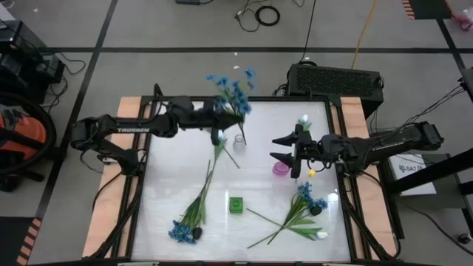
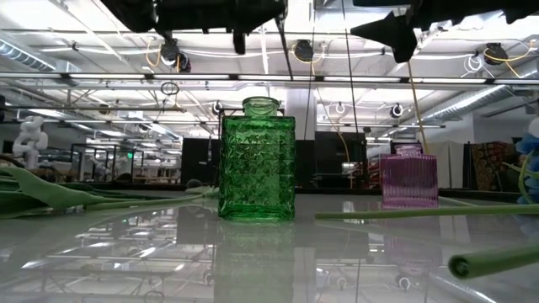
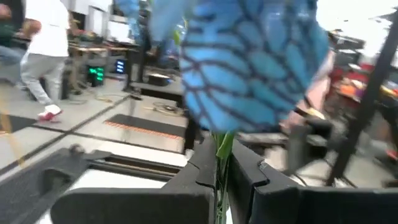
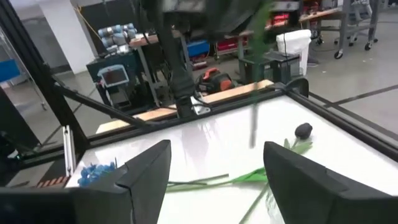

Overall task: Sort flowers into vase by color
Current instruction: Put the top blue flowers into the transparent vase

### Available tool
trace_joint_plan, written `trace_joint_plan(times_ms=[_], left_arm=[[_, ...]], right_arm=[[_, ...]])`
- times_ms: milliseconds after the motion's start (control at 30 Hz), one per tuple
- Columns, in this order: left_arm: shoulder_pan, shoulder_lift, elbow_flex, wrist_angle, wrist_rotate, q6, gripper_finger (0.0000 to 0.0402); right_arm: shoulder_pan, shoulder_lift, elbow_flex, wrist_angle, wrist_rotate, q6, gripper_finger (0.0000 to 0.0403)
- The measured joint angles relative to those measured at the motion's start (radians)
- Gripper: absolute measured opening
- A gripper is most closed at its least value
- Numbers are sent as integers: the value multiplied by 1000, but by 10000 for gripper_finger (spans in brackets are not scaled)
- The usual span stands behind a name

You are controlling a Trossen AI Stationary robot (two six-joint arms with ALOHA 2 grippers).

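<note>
A bunch of small blue blossoms (image 1: 233, 90) on a green stem is lifted over the table's far middle, with my left gripper (image 1: 222, 115) shut on it; the blossoms (image 3: 249, 62) fill the left wrist view. My right gripper (image 1: 280, 148) hovers open at the right, beside the pink vase (image 1: 281, 168), holding nothing; in its wrist view the gripper (image 4: 217, 180) shows wide-spread fingers. A green vase (image 1: 236, 205) stands at the near middle. More flowers lie flat on the table: blue ones (image 1: 183, 232) near left, blue (image 1: 310, 196) and white (image 1: 319, 235) ones near right, and a dark bud (image 4: 303, 130). My left gripper pinches the green stem (image 3: 221, 149) just below the blue blossoms between its two fingers. The fingers come in about level from the table's left and lie across the stem. The flower is clear of the table, blossoms up, and its lower stem (image 1: 242, 137) hangs free below the fingers.
A small clear vase (image 1: 239, 140) stands under the hanging stem. A white flower (image 1: 303, 120) shows at the far right, and another flower (image 1: 220, 137) lies with its stem by the clear vase. Wooden rails (image 1: 129, 111) border the table's left and right. A person walks in the room beyond.
</note>
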Motion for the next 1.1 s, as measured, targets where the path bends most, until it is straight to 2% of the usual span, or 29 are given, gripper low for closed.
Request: trace_joint_plan(times_ms=[100, 333, 533, 733, 1100], left_arm=[[16, 3, -30, 6, -1, -30, 15], [-56, -6, -141, 94, 24, -32, 15], [-69, -8, -193, 282, -79, -36, 15], [-33, -7, -192, 176, -50, -22, 15], [21, -4, -192, 126, -113, 24, 15]], right_arm=[[0, 9, 0, 0, 0, -1, 247], [-4, 12, 0, 0, -2, -22, 246], [-3, 12, 0, 0, -6, -7, 247], [-2, 12, 0, -9, -10, 16, 247], [-2, 13, 0, -7, -9, 8, 247]])
